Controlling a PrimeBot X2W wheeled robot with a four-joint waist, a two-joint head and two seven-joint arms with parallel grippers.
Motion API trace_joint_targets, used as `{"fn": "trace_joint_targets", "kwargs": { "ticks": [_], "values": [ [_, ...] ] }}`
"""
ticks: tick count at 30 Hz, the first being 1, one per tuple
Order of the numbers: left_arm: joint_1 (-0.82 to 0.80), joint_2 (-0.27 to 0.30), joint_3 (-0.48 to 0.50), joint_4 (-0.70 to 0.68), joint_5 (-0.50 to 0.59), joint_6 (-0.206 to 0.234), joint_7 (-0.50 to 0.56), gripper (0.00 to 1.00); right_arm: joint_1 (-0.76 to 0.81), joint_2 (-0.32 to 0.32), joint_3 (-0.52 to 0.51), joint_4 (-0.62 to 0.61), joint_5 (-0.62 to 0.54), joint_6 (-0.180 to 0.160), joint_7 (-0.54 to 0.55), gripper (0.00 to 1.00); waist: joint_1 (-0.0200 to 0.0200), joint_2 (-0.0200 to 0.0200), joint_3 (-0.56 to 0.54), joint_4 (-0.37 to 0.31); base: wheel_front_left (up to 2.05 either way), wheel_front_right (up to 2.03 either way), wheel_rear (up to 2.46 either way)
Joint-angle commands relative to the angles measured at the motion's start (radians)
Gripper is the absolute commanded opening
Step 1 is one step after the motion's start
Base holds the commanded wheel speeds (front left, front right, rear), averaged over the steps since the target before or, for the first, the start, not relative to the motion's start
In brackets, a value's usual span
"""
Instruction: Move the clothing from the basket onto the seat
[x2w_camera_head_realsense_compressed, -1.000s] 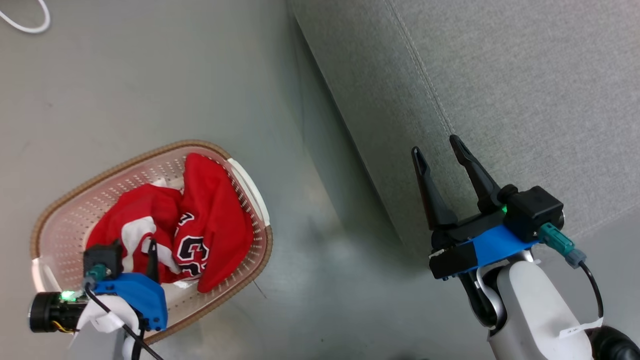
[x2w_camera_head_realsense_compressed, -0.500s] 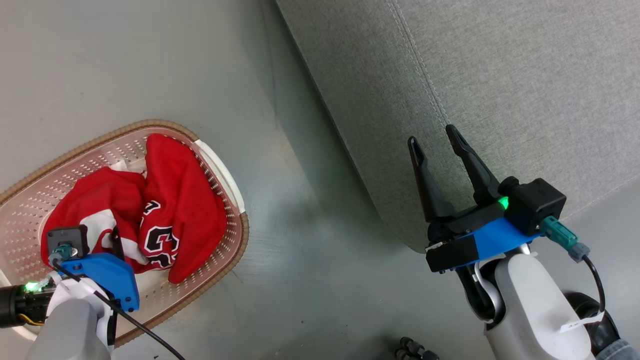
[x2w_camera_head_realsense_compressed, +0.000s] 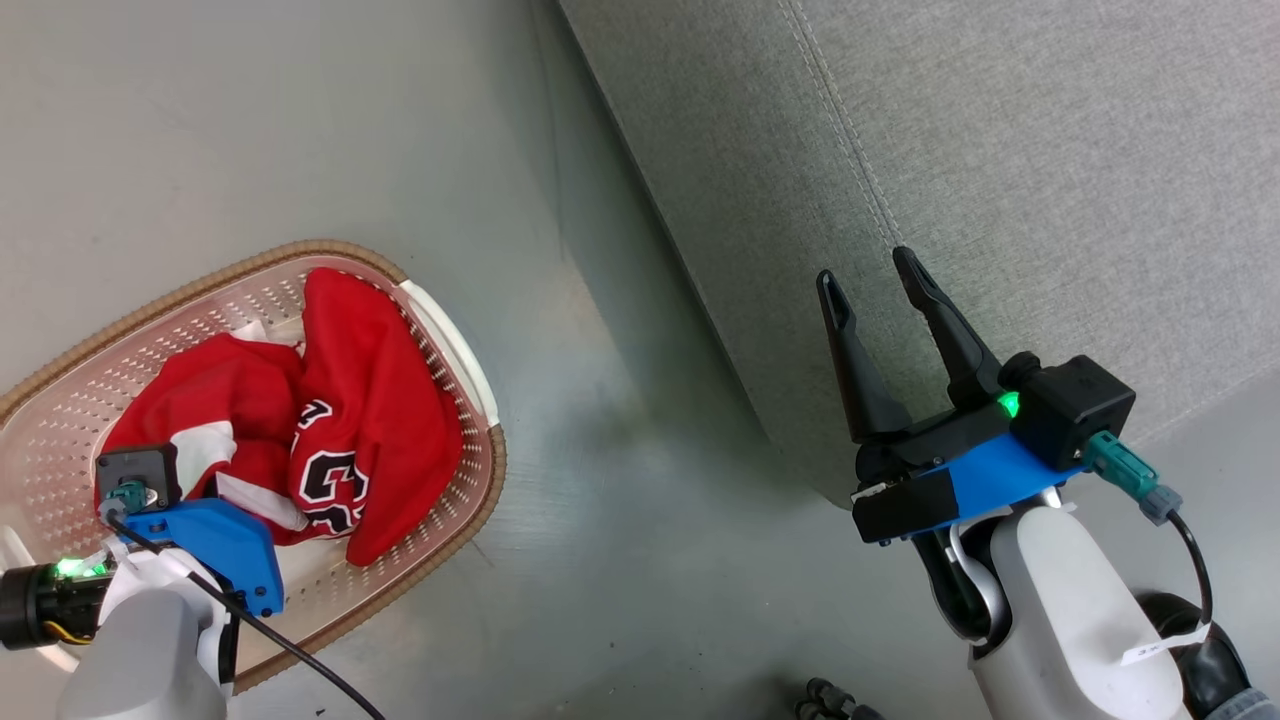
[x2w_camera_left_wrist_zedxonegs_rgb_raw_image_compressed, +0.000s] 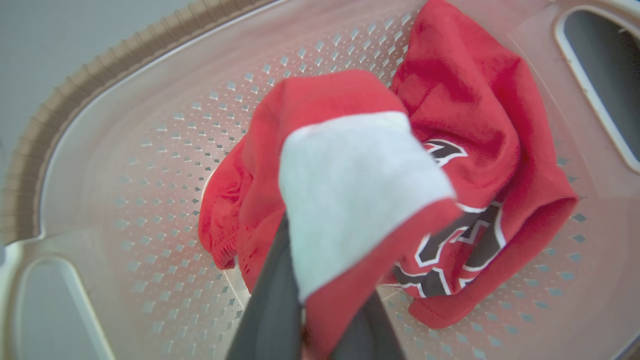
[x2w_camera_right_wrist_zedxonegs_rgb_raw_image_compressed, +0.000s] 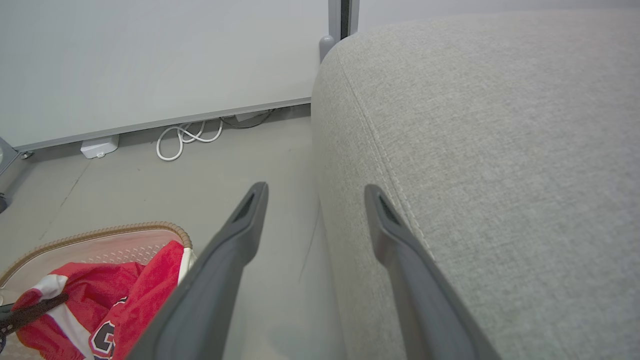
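Step in hand: the pick, first leg of the transfer

- Your left gripper (x2w_camera_left_wrist_zedxonegs_rgb_raw_image_compressed: 325, 300) is down inside the basket (x2w_camera_head_realsense_compressed: 300, 250). Its jaws are together, clamped on a fold of the clothing (x2w_camera_left_wrist_zedxonegs_rgb_raw_image_compressed: 450, 110), red with a broad white band that drapes over the fingers (x2w_camera_left_wrist_zedxonegs_rgb_raw_image_compressed: 270, 300).
- The fingertips are buried in cloth, so you cannot tell whether the pinch takes one garment or catches a second layer with it.
- The rest of the clothing lies heaped in the basket. The numbered red piece sits against the wall nearest the seat (x2w_camera_head_realsense_compressed: 1000, 150), and nothing is over the rim yet.
- The basket stands on the floor (x2w_camera_head_realsense_compressed: 300, 120), near the seat's rounded corner with a strip of bare floor between them.
- Your right gripper (x2w_camera_head_realsense_compressed: 866, 270) hangs over the seat's edge beside the stitched seam. Its jaws are apart, nothing is between them, and it touches nothing.
- No clothing shows on the part of the seat in view. By that reckoning the task is near its start.

Next move, as a judgement:
- Lift straight up until the hanging cloth clears the woven rim.
- Then swing right, across the floor gap and over the cushion, before you let go.
- Watch the basket as you lift, since it looks light and a snagged fold could drag or tip it.
- If a second piece trails up with the first, carry both higher so neither drops on the floor
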Motion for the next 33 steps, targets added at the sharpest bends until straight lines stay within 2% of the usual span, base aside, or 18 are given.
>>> {"fn": "trace_joint_targets", "kwargs": {
  "ticks": [1, 7, 12, 22, 29, 33],
  "values": [
    [-0.020, -0.001, 0.000, 0.005, -0.005, -0.005, -0.005, 0.00, -0.014, -0.001, -0.002, -0.004, -0.003, 0.000, -0.005, 1.00, -0.0001, 0.0000, 0.000, 0.003, 0.00, 0.00, 0.00],
    [-0.037, -0.018, -0.012, 0.031, -0.016, -0.025, -0.022, 0.00, -0.019, -0.001, -0.008, 0.005, -0.018, 0.000, -0.005, 1.00, -0.0001, 0.0000, -0.018, 0.029, 0.00, 0.00, 0.00],
    [-0.052, -0.063, -0.029, 0.047, -0.024, -0.044, -0.051, 0.00, -0.010, -0.001, -0.023, 0.018, -0.049, 0.000, -0.004, 1.00, -0.0001, 0.0000, -0.078, 0.081, 0.00, 0.00, 0.00],
    [0.008, -0.156, -0.121, 0.054, -0.006, -0.103, -0.093, 0.00, 0.054, -0.002, -0.053, 0.073, -0.095, 0.000, 0.000, 1.00, -0.0001, 0.0000, -0.309, 0.208, 0.00, 0.00, 0.00],
    [0.064, -0.193, -0.182, 0.001, -0.018, -0.113, -0.097, 0.00, 0.130, -0.002, -0.078, 0.098, -0.102, 0.000, 0.026, 1.00, -0.0001, 0.0000, -0.474, 0.276, 0.00, 0.00, 0.00],
    [0.096, -0.206, -0.249, -0.063, -0.047, -0.114, -0.097, 0.00, 0.177, -0.002, -0.090, 0.098, -0.106, 0.000, 0.044, 1.00, -0.0001, 0.0000, -0.554, 0.303, 0.00, 0.00, 0.00]
  ]
}}
